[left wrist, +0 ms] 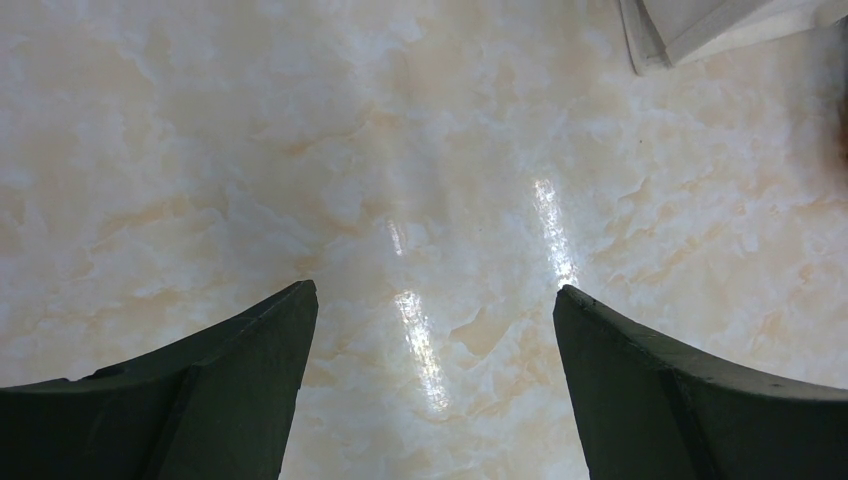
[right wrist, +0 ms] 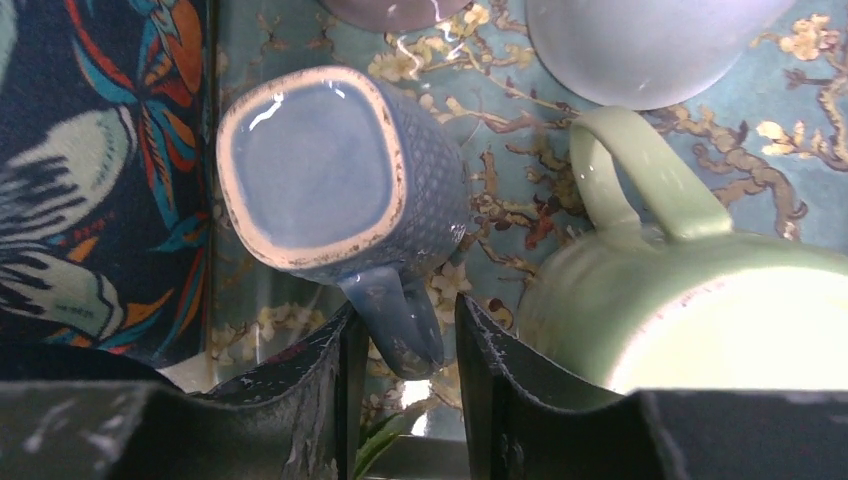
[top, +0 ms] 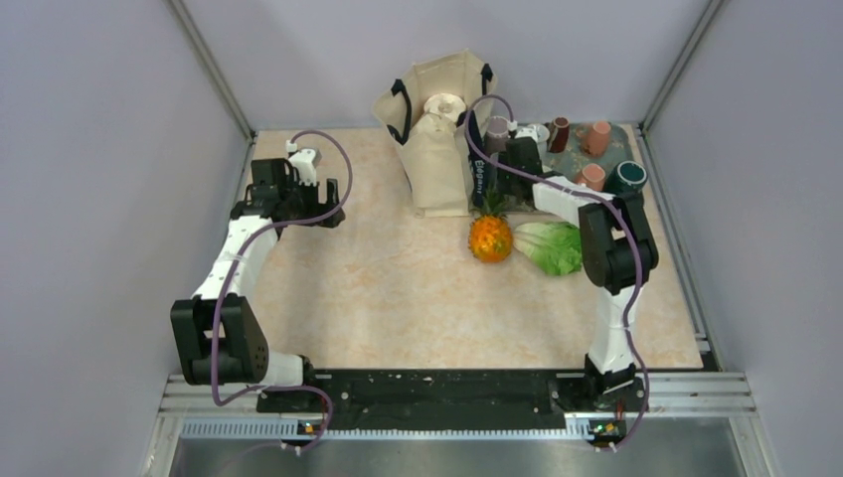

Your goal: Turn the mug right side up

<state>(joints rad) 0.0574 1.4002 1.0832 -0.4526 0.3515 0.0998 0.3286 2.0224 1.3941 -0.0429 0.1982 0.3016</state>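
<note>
Logged the blue mug point(right wrist: 310, 165) base-up on the floral tray point(right wrist: 760, 190), just beside a green mug point(right wrist: 680, 290), handle point(right wrist: 395, 320) turned toward the right gripper point(right wrist: 400, 350). Found that gripper's jaws set narrow either side of the handle, probably chosen as the one hold clear of the neighbours for tipping upright; could not tell whether actually clamped. Noted the left gripper point(left wrist: 435, 330) spread wide above bare tabletop point(left wrist: 300, 150), well apart, seemingly idle.

Right tool point(top: 517, 151) hangs over the tray point(top: 624, 151) of mugs point(top: 597, 137) — pineapple point(top: 491, 237), lettuce point(top: 552, 246) nearby.
</note>
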